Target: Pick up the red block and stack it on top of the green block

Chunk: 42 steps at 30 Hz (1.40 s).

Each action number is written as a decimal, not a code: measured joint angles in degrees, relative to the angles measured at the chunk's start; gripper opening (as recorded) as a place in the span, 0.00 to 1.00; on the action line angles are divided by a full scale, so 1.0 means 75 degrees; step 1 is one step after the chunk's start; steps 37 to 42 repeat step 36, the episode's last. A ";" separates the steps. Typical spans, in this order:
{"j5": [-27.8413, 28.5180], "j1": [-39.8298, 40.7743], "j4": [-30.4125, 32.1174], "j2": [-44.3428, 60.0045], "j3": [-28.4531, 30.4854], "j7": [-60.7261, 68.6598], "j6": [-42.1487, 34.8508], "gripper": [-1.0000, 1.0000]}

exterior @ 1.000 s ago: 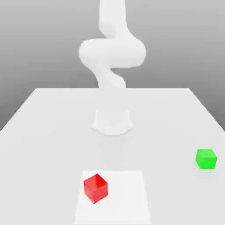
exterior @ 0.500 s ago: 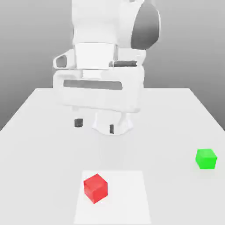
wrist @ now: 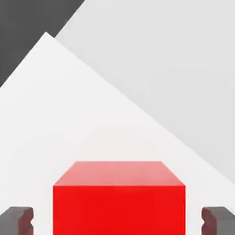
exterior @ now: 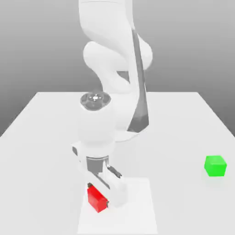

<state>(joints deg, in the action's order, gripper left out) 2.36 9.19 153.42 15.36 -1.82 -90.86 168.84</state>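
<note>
White table (exterior: pixel 41 137), paler mat (exterior: pixel 137 211) under red block (exterior: pixel 96 198). Gripper (wrist: pixel 117 220) spread wide, pads (wrist: pixel 18 219) flanking it, not touching. Green block (exterior: pixel 215 165) well apart.

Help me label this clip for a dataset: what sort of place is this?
Likely a simulated tabletop test scene: a plain white table against a blank grey backdrop, holding a red block and a green block. The end effector has one finger on each side of the red block.
</note>
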 joint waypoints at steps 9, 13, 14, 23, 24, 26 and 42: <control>-0.0173 0.0055 0.0175 -0.1176 -0.0097 0.0123 -0.0995 0.00; -0.0332 -0.0885 0.0201 -0.1700 -0.0672 0.1036 -0.1494 0.00; -0.0361 -0.1190 0.0189 -0.1757 -0.0846 0.1364 -0.1559 0.00; -0.0567 -0.3987 0.0067 -0.2172 -0.2374 0.4378 -0.2082 0.00; -0.0568 -0.4360 0.0053 -0.2215 -0.2491 0.4701 -0.2141 0.00; -0.0577 -0.5059 0.0026 -0.2297 -0.2765 0.5346 -0.2252 0.00; 0.0891 -0.5679 -0.0075 -0.0815 -0.2100 0.4673 -0.0973 1.00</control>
